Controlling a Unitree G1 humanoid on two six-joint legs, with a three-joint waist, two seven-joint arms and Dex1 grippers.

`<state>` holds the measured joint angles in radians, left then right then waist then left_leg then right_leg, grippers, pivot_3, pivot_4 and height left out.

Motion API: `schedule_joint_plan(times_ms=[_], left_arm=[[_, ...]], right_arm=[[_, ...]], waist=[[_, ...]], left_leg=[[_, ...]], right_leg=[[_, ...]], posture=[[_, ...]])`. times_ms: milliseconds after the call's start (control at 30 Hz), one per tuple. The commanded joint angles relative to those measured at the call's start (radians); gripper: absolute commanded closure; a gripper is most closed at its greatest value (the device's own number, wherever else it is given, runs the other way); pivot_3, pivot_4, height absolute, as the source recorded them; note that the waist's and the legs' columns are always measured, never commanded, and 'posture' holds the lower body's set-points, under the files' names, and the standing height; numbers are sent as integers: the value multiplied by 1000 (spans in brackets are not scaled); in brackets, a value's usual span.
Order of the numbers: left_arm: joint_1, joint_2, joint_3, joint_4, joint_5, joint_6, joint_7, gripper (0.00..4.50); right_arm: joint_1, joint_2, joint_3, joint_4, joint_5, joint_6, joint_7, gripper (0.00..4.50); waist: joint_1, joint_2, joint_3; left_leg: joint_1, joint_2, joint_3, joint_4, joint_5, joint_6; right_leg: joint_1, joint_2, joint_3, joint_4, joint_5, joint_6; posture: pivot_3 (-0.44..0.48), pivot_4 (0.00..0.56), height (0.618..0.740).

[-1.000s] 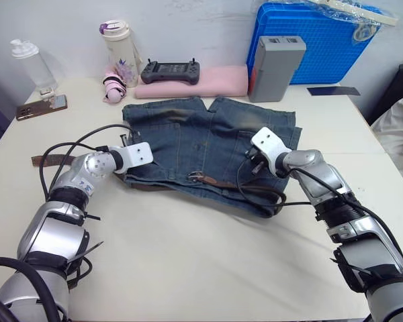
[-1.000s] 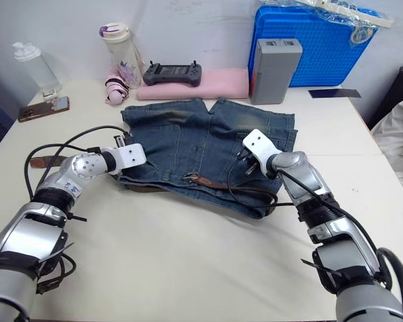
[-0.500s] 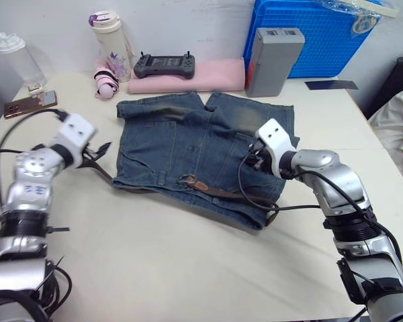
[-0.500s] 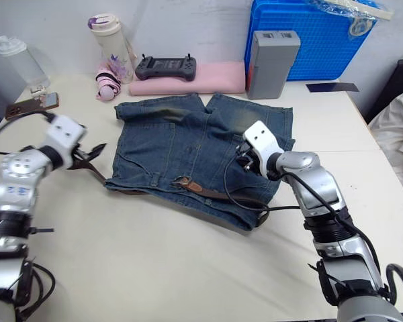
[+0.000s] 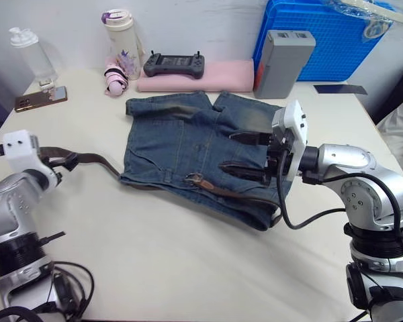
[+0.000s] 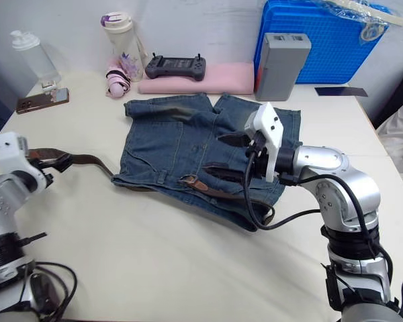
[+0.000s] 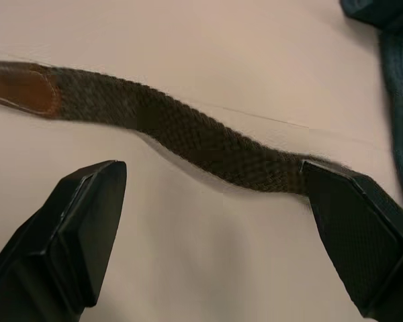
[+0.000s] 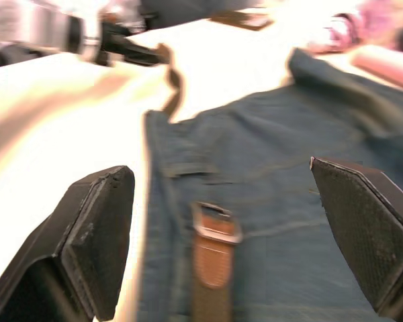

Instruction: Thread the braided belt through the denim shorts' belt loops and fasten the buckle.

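Two grippers move with jaws apart: the left gripper (image 7: 215,228) over the belt (image 7: 188,134) tip at the frame's left, the right gripper (image 5: 245,154) above the shorts (image 5: 188,144) mid-frame, probably to pull it through.

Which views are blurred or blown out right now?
Right wrist view: smeared by motion blur, tabletop washed out to near white, though the buckle on the denim shorts stays readable. Left wrist view: sharp, the braided belt weave is crisp, with a soft shadow under it. Left and right eye views: evenly lit, no glare.
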<state>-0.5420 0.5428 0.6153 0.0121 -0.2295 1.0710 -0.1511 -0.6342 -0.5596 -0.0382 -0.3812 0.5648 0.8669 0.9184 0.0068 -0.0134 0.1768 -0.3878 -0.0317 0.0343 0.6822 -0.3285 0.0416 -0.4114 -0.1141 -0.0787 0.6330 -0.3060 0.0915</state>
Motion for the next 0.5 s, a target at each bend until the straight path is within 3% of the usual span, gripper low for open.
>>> schedule_joint_plan(times_ms=[33, 200, 500], left_arm=[[-81, -23, 15, 73, 28, -43, 118, 0], [-169, -20, 9, 286, 61, -158, 231, 0], [-209, -7, -10, 585, 61, -364, 293, 0]], right_arm=[[24, -18, 8, -74, 45, -19, 10, 55], [80, -39, 20, -130, 103, 0, 24, 55], [130, -74, 3, -192, 183, -17, 20, 55]], waist=[[0, 0, 0], [-5, -1, 0], [-6, -1, 0]], left_leg=[[0, 0, 0, 0, 0, 0], [0, 0, 1, -1, -1, -1], [2, 0, 2, 0, 0, -1]], right_leg=[[0, 0, 0, -1, 0, 0], [0, 1, -2, -3, 0, 0], [1, 0, -3, -3, 0, 1]], posture=[[0, 150, 725], [0, 150, 725], [0, 150, 725]])
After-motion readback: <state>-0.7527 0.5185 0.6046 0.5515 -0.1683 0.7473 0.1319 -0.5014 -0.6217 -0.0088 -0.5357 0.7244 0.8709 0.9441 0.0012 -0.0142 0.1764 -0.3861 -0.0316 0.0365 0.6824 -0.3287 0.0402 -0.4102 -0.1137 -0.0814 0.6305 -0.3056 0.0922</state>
